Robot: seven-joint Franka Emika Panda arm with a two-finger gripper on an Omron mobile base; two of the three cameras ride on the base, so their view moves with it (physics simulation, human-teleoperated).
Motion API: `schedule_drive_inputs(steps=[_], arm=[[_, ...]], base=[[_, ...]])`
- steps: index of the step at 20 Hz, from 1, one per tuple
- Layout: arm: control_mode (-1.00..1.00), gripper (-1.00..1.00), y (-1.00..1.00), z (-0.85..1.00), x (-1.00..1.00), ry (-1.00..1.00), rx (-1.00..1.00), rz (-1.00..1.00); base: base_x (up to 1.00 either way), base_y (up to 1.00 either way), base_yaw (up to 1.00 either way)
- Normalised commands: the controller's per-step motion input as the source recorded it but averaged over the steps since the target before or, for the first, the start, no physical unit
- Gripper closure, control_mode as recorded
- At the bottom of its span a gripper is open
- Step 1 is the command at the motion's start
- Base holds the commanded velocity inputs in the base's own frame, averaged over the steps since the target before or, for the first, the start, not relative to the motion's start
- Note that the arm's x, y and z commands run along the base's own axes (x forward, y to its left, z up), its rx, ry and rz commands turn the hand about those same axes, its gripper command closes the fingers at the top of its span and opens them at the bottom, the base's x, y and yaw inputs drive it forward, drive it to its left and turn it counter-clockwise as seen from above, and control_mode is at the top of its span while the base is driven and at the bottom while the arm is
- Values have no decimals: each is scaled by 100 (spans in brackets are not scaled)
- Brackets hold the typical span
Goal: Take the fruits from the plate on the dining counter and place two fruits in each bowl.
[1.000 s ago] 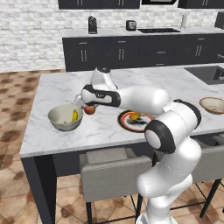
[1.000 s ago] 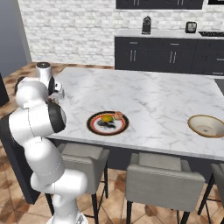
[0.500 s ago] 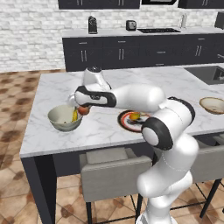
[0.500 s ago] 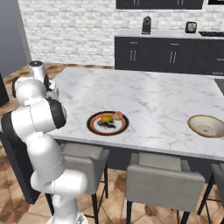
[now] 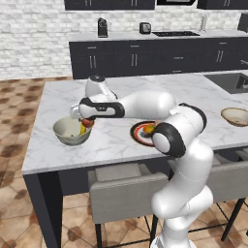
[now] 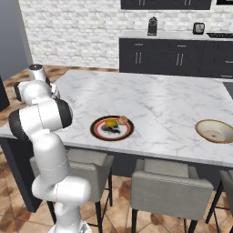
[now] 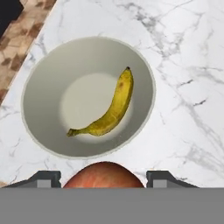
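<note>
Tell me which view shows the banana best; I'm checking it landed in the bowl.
The hand view: the banana lies fully visible inside the grey-green bowl. The left base view gives a yellow sliver behind the rim. The right base view doesn't help.

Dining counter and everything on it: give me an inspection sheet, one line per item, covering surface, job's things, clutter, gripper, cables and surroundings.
Surface: white grey-veined dining counter, marble top.
Job's things: banana lies inside the grey-green bowl; apple sits between the gripper's finger tips above that bowl's rim; orange and peach-like fruit are on the red-rimmed plate; tan-rimmed bowl holds nothing.
Clutter: nothing seen.
Gripper: gripper closed on the apple, over the grey-green bowl.
Cables: nothing seen.
Surroundings: grey stools along the near edge; dark cabinet counter against a white brick wall; small dark appliances on it.
</note>
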Motion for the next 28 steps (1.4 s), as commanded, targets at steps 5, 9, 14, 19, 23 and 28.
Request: schedule_drive_inputs(steps=[5,9,14,19,23,28], arm=[[-100,100,14,-49,31,0,-3,0],[-100,100,4,-23,5,0,0,0],[-100,100,4,-9,13,0,0,0],[-100,100,1,-31,20,0,0,0],[-100,100,8,-13,17,0,0,0],[-100,-100,17,0,20,0,0,0]], base=[[0,0,0],[0,0,0],[0,0,0],[0,0,0],[0,0,0],[0,0,0]])
